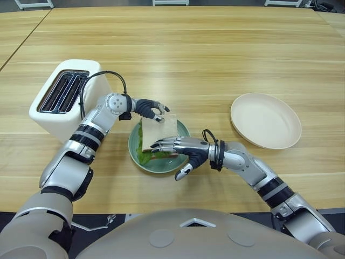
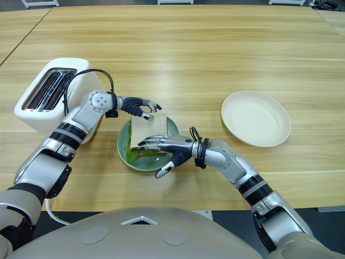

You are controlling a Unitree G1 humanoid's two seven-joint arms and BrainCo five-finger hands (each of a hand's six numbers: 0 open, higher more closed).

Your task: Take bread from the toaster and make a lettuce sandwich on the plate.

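— Bread slice (image 1: 159, 129)?
— Tilted over the green plate (image 1: 131, 147), near centre of the table (image 1: 215, 65), lower edge down by the lettuce (image 1: 144, 156). At its far corner, the left hand (image 1: 150, 110), fingers open.
— Right hand (image 1: 186, 150)?
— Palm down over the plate's near side, fingers stretched out and slightly spread, gripping nothing.
— Toaster (image 1: 54, 116)?
— Far left, slots up. Cream plate (image 1: 265, 121) well apart at right.
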